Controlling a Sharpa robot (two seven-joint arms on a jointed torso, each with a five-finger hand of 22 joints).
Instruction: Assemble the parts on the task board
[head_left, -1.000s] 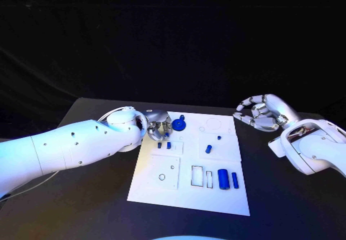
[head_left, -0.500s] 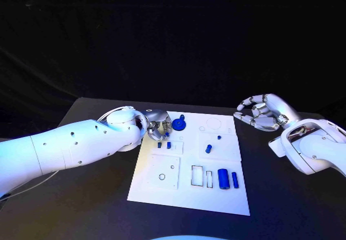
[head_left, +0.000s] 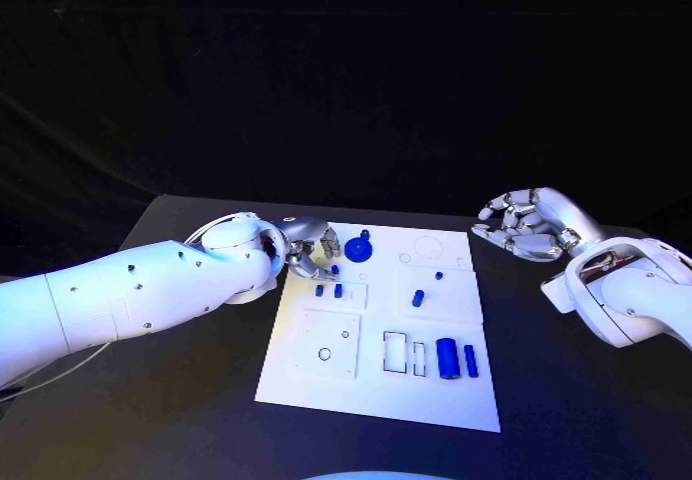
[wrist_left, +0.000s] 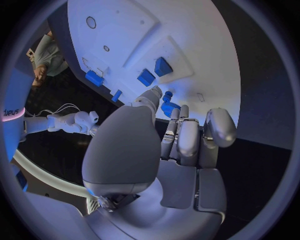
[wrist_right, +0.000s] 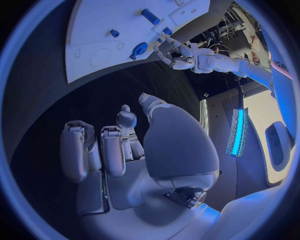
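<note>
A white task board, marked with thin dark outlines of rectangles and circles, lies on a black worktop. Small blue parts stand out against the white board; the blue round part just beside the silver left hand is the deepest blue. The right hand is silver with darker grey pads, on a white arm. The left arm is white too, dotted with small dark screw holes.

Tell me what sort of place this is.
Likely a robotics lab test bench: a black table with dark backdrop, a white task board holding small blue parts, and a left hand working over it.
</note>
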